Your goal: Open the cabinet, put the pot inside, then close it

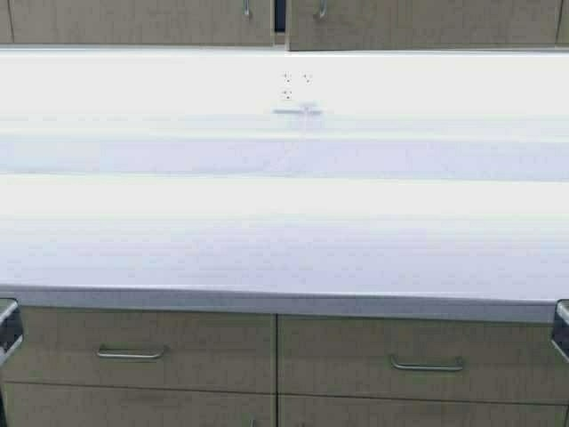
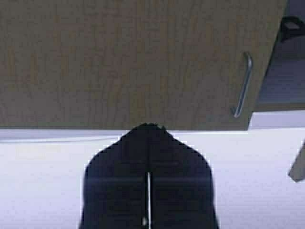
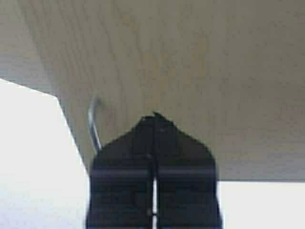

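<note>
Both your pincers are raised to the cabinet (image 1: 142,22) at the far edge of the white table (image 1: 284,222), the left pincer (image 2: 148,129) and right pincer (image 3: 155,117) each closed on nothing at a door face, the right door seemingly slightly ajar, a dark gap between the doors.

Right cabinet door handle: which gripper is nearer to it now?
Right. The right gripper, shut, is just beside that handle, facing the right door. The left gripper, shut, faces the left door, well aside of its handle.
</note>
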